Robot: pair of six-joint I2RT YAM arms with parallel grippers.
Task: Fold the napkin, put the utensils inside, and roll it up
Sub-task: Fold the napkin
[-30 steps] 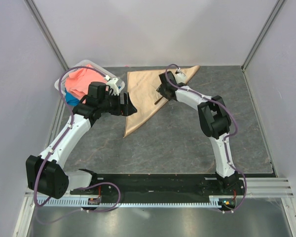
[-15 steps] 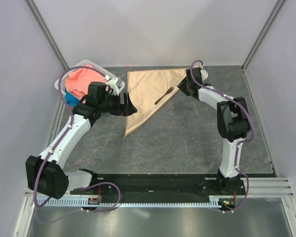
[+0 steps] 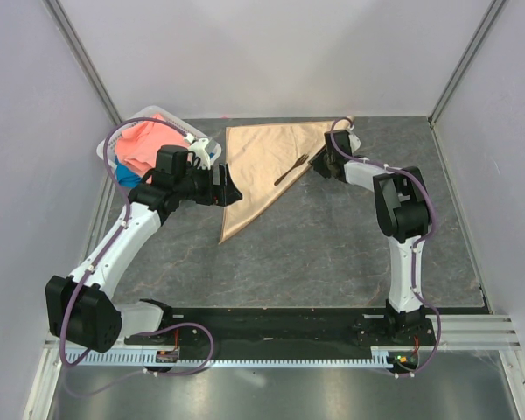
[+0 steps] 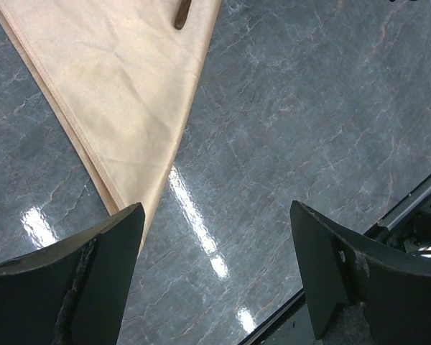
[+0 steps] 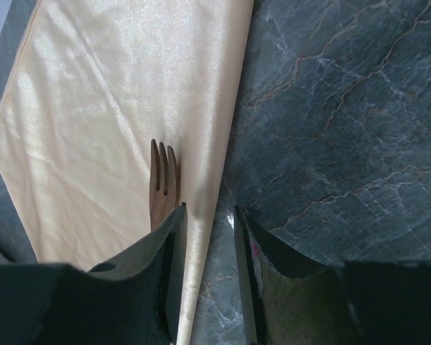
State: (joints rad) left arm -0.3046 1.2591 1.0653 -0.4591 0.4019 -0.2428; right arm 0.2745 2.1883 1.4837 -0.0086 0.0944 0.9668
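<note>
Peach-gold napkin (image 3: 261,171) lies folded in a triangle at upper centre, the fork (image 3: 290,170) on it. White basket (image 3: 144,115), upper left, holds a coral cloth (image 3: 144,144) and a blue cloth (image 3: 127,178). Left gripper (image 3: 230,185) gapes wide; right gripper (image 3: 318,163) has fingers narrowly apart.

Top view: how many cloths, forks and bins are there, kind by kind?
Cloths: 3 (peach-gold napkin, coral-pink cloth, blue cloth)
Fork: 1
Bin: 1
Total: 5
</note>
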